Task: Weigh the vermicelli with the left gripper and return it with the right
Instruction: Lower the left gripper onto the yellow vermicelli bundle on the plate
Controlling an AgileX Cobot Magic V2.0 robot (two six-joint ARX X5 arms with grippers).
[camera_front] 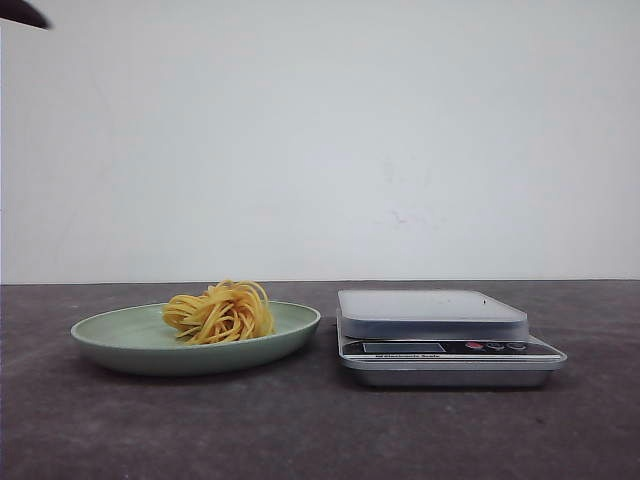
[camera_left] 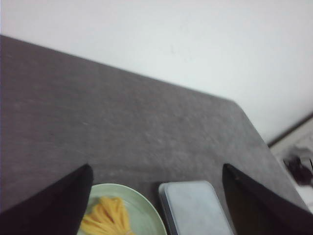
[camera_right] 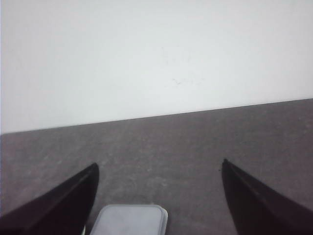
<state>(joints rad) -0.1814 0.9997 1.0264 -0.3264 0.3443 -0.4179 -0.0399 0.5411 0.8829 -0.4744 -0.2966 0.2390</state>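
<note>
Nothing weighed yet!
Yellow vermicelli nest (camera_front: 220, 312) sits on the green plate (camera_front: 110, 340) beside the silver scale (camera_front: 432, 313); left tool (camera_left: 156, 205) released, empty.

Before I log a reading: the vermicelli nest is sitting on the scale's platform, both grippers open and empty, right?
Not quite. The vermicelli lies in the green plate, left of the scale, whose platform is bare, as the front view shows. The rest holds: the left gripper and right gripper have jaws spread and empty.
</note>
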